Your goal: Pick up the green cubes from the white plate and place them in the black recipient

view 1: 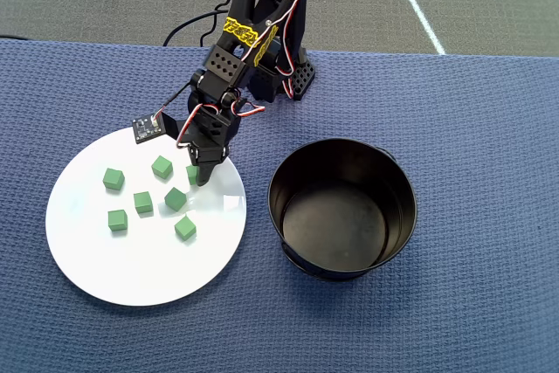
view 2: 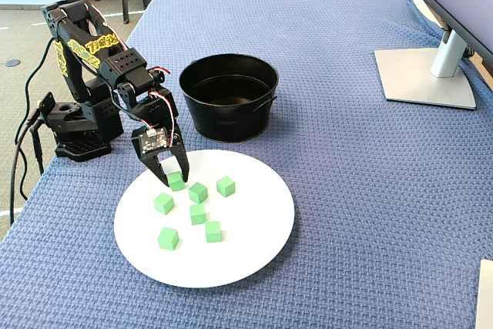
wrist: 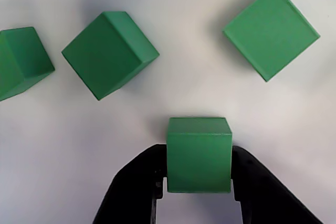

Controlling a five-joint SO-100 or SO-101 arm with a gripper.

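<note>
Seventh cube (view 1: 192,174) half under tool (view 1: 199,179)

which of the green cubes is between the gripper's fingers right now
The cube at the plate's edge nearest the arm, between the gripper fingers in the wrist view. The other six lie free on the white plate.

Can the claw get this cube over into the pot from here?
Probably yes. The claw has a cube squeezed between its fingers at the plate's edge nearest the pot. The pot is open, empty and close beside the plate, with nothing between them; only its tall wall needs clearing.
</note>
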